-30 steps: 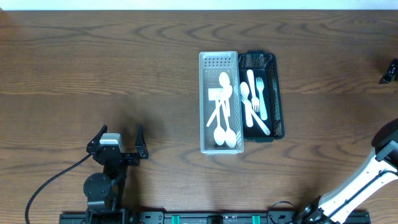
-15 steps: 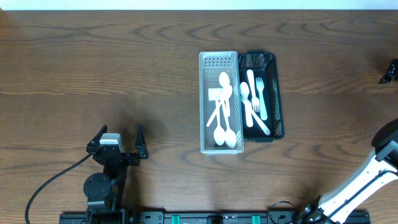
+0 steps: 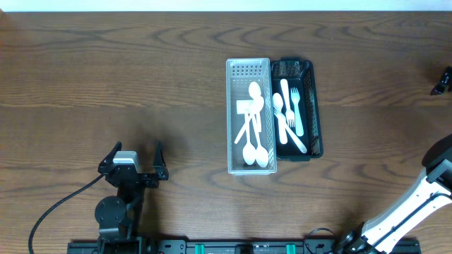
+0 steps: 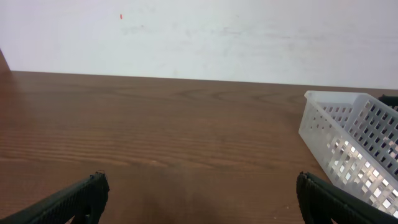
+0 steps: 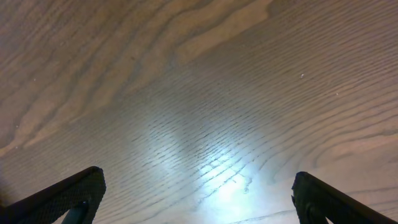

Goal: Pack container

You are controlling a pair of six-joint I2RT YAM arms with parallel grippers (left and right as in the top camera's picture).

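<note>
A clear white slotted container (image 3: 248, 116) stands mid-table and holds white plastic spoons (image 3: 253, 127). A black slotted container (image 3: 313, 106) touches its right side and holds white forks and a spoon (image 3: 289, 113). My left gripper (image 3: 134, 158) is open and empty at the near left, well apart from both; its fingertips frame bare wood in the left wrist view (image 4: 199, 193), with the white container (image 4: 354, 140) at the right. My right gripper (image 5: 196, 193) is open and empty over bare wood; its arm (image 3: 431, 187) is at the right edge.
The wooden table (image 3: 106, 77) runs to a white wall at the back (image 4: 199, 37). A black cable (image 3: 56, 208) trails from the left gripper. The small dark shape at the far right edge is part of my right gripper.
</note>
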